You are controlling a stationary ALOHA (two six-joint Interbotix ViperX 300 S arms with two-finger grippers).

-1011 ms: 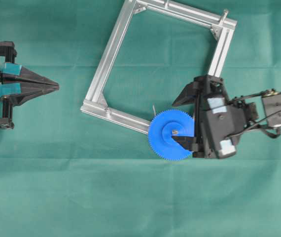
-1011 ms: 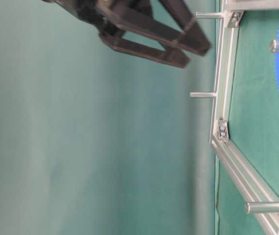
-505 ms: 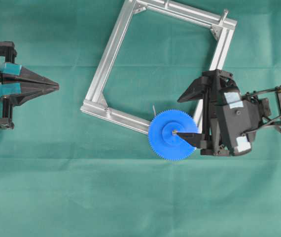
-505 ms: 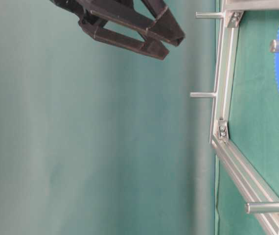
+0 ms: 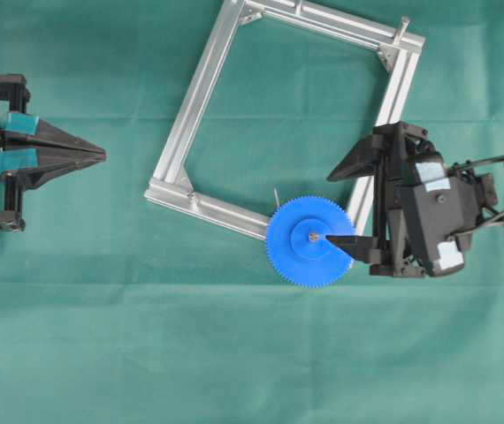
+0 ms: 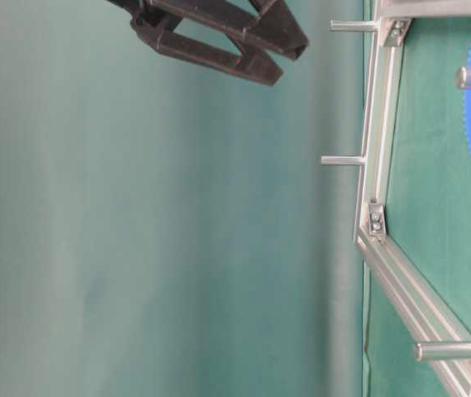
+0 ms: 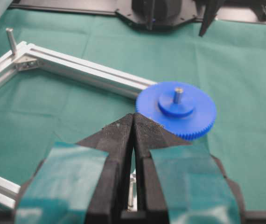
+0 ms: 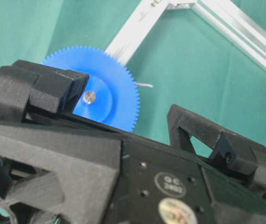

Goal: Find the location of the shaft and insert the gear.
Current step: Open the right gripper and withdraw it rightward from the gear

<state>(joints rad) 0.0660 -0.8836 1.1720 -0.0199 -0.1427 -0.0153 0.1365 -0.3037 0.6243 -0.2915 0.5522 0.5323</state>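
Sitting on shaft (image 7: 178, 94): toothed blue gear (image 5: 305, 256) | right pincer (image 5: 340, 201) released | left pincer (image 5: 102, 156) clenched

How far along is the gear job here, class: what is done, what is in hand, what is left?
Done: the gear sits flat on the frame, with the shaft poking up through its hub. In hand: nothing; the right gripper is open above and clear of it, the left gripper shut and apart. Left: apparently only withdrawal.
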